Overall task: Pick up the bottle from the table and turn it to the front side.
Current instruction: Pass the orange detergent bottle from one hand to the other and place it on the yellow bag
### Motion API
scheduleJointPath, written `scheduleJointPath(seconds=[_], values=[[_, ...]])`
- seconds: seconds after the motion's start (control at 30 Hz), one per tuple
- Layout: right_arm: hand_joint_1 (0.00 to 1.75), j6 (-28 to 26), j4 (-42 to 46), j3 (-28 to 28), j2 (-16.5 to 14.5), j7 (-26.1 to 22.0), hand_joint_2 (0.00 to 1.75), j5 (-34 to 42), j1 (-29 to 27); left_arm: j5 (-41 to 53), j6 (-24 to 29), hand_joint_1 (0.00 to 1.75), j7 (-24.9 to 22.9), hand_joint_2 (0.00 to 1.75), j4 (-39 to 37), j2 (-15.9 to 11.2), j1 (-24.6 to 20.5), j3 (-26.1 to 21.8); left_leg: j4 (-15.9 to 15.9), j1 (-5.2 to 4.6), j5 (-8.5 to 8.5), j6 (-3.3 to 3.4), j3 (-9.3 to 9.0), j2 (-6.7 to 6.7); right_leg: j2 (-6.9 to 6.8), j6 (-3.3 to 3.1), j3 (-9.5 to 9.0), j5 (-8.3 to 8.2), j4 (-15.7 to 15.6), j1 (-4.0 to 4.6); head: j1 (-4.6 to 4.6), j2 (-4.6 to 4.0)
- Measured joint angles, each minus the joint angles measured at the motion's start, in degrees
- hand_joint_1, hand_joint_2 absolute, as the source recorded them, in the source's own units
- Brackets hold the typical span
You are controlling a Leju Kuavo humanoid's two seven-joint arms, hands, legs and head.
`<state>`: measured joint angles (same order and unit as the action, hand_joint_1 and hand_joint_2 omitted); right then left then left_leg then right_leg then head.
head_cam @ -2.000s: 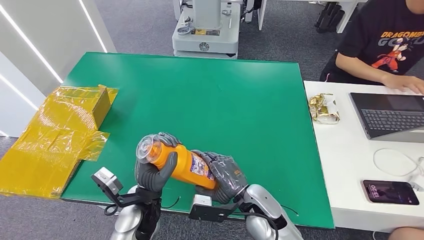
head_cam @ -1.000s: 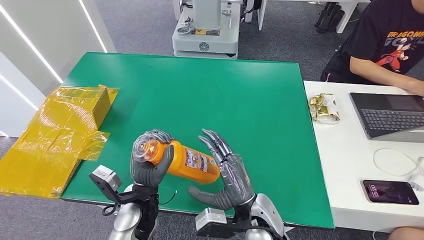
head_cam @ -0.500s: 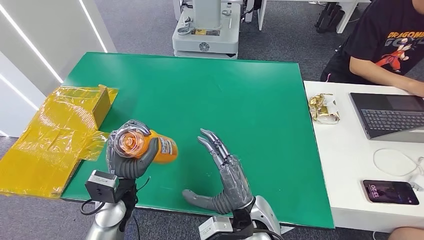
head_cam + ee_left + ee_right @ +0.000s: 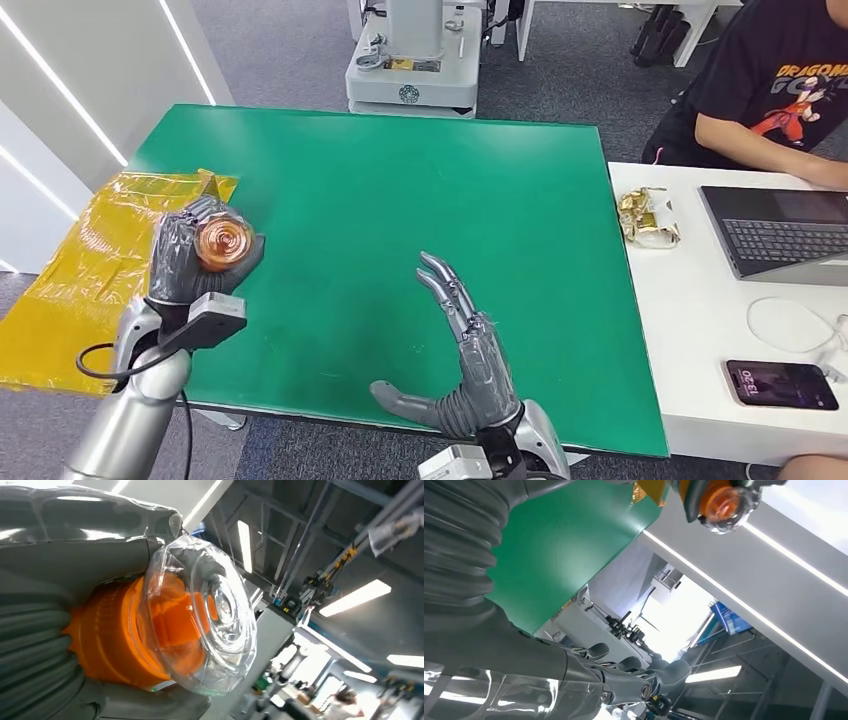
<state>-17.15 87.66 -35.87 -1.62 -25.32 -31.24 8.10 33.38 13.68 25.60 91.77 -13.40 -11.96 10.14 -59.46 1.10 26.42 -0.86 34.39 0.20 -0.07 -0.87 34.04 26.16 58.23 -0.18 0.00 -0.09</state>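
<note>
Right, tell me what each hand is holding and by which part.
The left hand grips the orange bottle around its upper body, just below the clear cap, cap end facing the head camera. The right hand holds nothing, fingers spread.

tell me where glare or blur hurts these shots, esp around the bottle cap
Head view: even light, sharp; the bottle cap faces the camera in the left robot hand. Left wrist view: clear cap close and glinting, background ceiling lights blown out and soft. Right wrist view: bright window washes out the middle; right robot hand shows glare.

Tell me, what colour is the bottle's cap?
Clear over orange; the bottle shows best in the left wrist view.
</note>
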Motion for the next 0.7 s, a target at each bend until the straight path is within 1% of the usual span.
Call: scheduleJointPath(seconds=[0.13, 0.4, 0.53, 0.7], values=[[0.0, 0.5, 2.8, 0.8, 0.0, 0.9, 1.75, -1.5, -1.6, 7.4, -1.0, 1.75, -2.8, 1.75, -5.3, -2.9, -4.9, 0.8, 0.0, 0.0, 0.0, 0.0, -0.01, 0.08, 0.05, -0.06, 0.01, -0.04, 0.0, 0.0, -0.02, 0.0], [0.0, 2.2, 6.4, 2.4, 0.0, 1.2, 1.75, -3.8, -4.1, 25.9, -1.4, 1.75, -12.2, 1.75, -14.9, -7.0, -11.5, 5.7, 0.0, -0.01, 0.0, -0.01, 0.0, 0.1, 0.09, -0.06, 0.04, -0.05, 0.0, 0.0, -0.01, 0.0], [0.0, 2.4, 7.1, 2.9, -0.1, 1.2, 1.75, -4.1, -4.5, 30.0, -2.3, 1.75, -14.0, 1.75, -19.7, -7.8, -13.6, 7.6, 0.0, 0.0, 0.0, -0.01, 0.0, 0.11, 0.09, -0.06, 0.05, -0.05, 0.0, 0.0, -0.02, 0.0], [0.0, 2.9, 7.4, 3.0, -0.1, 0.2, 1.75, -3.2, -4.6, 32.6, -1.8, 1.75, -14.2, 1.75, -25.9, -7.6, -15.2, 9.0, 0.0, 0.0, 0.0, -0.01, 0.0, 0.13, 0.12, -0.07, 0.05, -0.05, 0.0, 0.0, -0.01, 0.0]])
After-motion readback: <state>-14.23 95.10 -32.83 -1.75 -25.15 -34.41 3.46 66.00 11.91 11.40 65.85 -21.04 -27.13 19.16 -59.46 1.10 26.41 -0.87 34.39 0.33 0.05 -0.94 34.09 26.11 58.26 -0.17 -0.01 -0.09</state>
